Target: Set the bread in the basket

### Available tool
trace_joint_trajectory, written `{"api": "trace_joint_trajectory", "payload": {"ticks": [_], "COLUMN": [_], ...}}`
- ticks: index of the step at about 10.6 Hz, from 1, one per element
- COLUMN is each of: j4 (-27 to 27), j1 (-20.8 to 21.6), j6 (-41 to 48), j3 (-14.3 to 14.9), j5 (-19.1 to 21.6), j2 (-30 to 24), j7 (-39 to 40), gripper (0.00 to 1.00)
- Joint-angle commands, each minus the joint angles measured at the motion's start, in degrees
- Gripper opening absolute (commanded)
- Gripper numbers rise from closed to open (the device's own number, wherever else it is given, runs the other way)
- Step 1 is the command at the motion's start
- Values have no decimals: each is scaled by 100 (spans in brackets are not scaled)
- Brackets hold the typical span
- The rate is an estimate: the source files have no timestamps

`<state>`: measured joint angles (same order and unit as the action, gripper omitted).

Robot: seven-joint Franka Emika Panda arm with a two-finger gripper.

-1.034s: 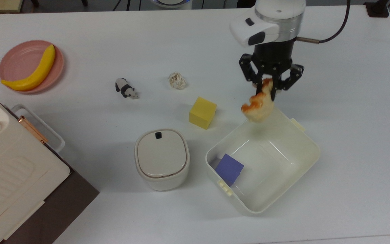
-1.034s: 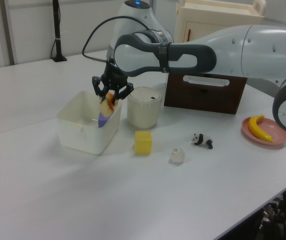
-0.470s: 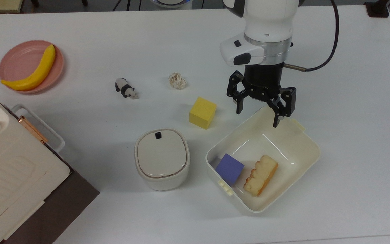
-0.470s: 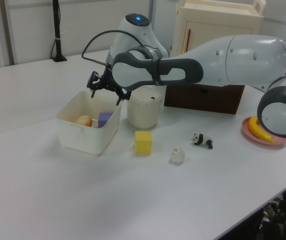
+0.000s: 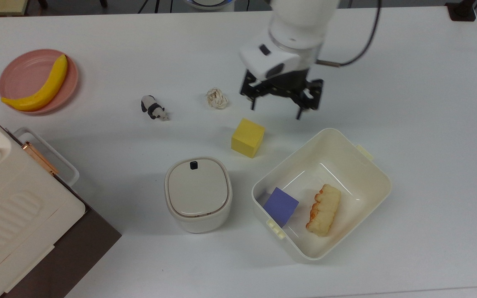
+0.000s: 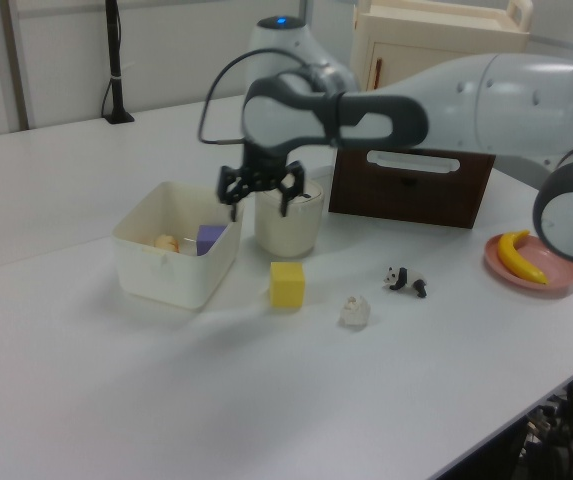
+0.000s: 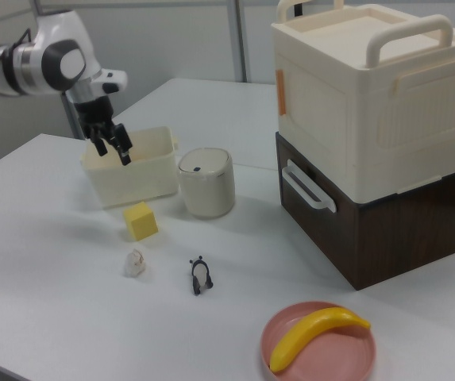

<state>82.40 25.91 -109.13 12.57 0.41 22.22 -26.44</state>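
Observation:
The bread, a cream loaf with an orange-brown lumpy top, lies on the floor of the basket, beside a purple cube. My gripper hangs open and holds nothing. It is above the table just past the basket's far rim, near the yellow cube. In the left view the gripper is to the right of the basket, in front of the lidded pot, and the bread peeks over the wall. In the right view the gripper hovers in front of the basket.
A cream lidded pot stands to the top view's left of the basket. A knotted ball and a toy panda lie further left. A pink plate carries a banana. A large storage box fills the lower left corner.
A second ago the gripper held the bread over the basket's far rim. It opened, the bread dropped into the basket, and the gripper moved left in the top view.

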Motion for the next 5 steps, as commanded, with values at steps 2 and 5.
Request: {"api": "trace_joint_trajectory", "payload": {"ticks": [2,5], "j4": [250,365], "j1": [-1049,-2159], "j6": [1235,1447], "j3": [-226,-816], "j5": [-49,-172], "j2": [-954,-1264], "j7": [1814,1949], "gripper": [100,100]}}
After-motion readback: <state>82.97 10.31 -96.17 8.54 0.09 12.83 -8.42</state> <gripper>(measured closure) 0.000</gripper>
